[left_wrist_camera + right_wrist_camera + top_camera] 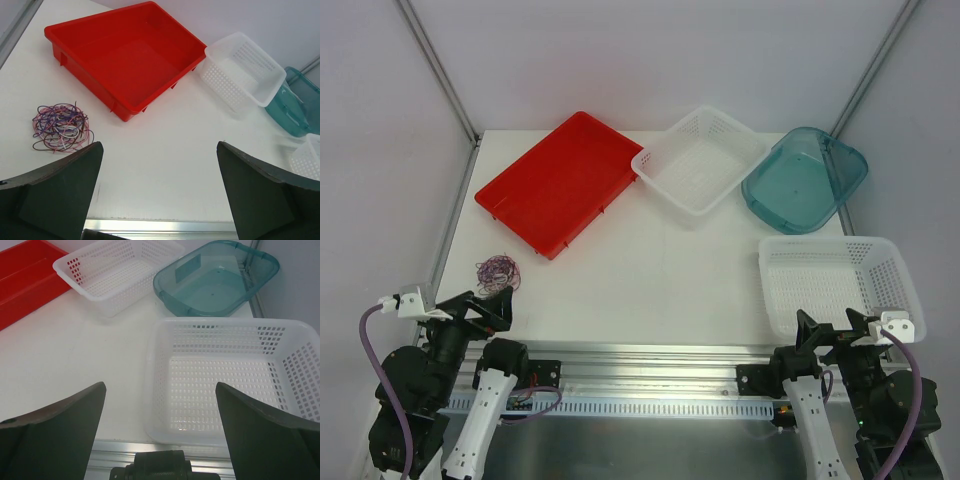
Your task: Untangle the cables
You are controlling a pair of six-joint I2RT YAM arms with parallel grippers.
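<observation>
The cables [497, 270] lie in one tangled heap of thin purple, dark red, black and whitish loops on the white table, near its left edge; the left wrist view shows the cables [61, 127] just beyond my left finger. My left gripper [482, 305] hovers at the near left edge, open and empty, a short way in front of the heap. At the near right, my right gripper [832, 328] is open and empty, at the near rim of a white basket [165, 342].
A red tray [560, 180] lies at the back left. A second white mesh basket [700, 160] and a teal tub [807, 180] stand at the back right. The nearer white basket [838, 283] sits at the right edge. A metal rail [640, 385] runs along the front.
</observation>
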